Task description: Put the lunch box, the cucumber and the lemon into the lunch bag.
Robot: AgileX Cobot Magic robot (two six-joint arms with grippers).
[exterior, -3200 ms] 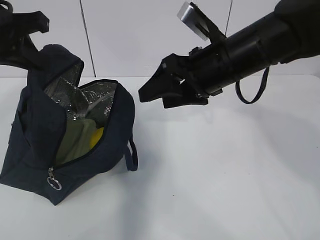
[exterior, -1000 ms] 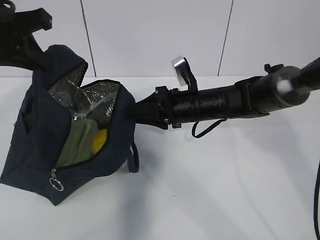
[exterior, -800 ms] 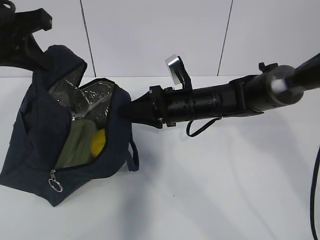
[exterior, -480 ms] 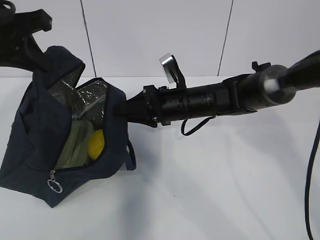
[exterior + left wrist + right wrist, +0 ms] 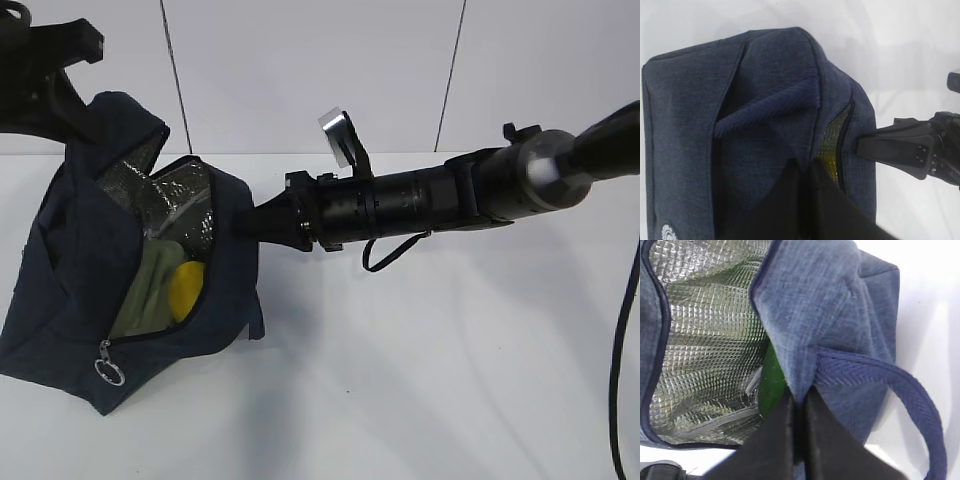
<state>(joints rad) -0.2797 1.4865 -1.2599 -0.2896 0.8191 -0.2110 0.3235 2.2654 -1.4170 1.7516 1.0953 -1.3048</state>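
Note:
The navy lunch bag (image 5: 60,270) stands at the left, mouth open and silver foil lining (image 5: 705,330) showing. Inside it lie the pale green-lidded lunch box (image 5: 148,285) and the yellow lemon (image 5: 185,290). The dark green cucumber (image 5: 771,380) shows inside in the right wrist view, just behind the bag's rim. My right gripper (image 5: 799,395) is shut on the fabric of the bag's right wall, beside a loop handle (image 5: 890,382). At the bag's raised far-left edge, my left gripper (image 5: 802,167) is shut on the fabric.
The bag sits on a white table (image 5: 420,380) with a white panelled wall behind. The zipper's metal ring pull (image 5: 108,372) hangs at the bag's front lower corner. My right arm (image 5: 450,195) stretches across the middle, with a cable loop under it.
My right gripper moved left to the bag's right wall and closed on its fabric. The wall was pushed left, narrowing the mouth. The left arm stayed put.

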